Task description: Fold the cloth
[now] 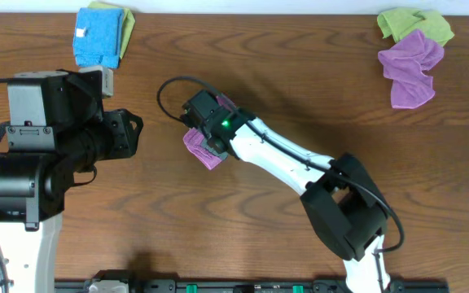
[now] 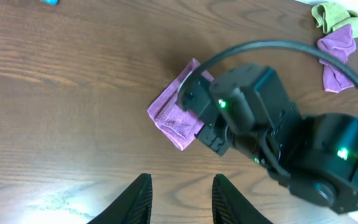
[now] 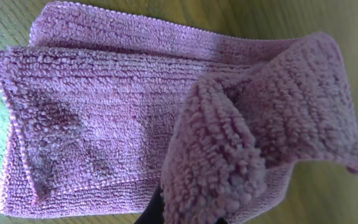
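The cloth is a small purple towel (image 1: 203, 147), folded on the table left of centre. It also shows in the left wrist view (image 2: 174, 116) and fills the right wrist view (image 3: 98, 118). My right gripper (image 1: 211, 129) hangs right over it and is shut on a bunched-up corner of the cloth (image 3: 229, 174), which it holds lifted off the folded part. Only a dark sliver of a finger (image 3: 154, 208) shows under the cloth. My left gripper (image 2: 180, 199) is open and empty above bare table, left of the cloth.
A folded blue cloth on a green one (image 1: 98, 34) lies at the back left. A crumpled green cloth (image 1: 414, 23) and a crumpled purple cloth (image 1: 411, 65) lie at the back right. The right arm (image 1: 300, 163) stretches across the middle.
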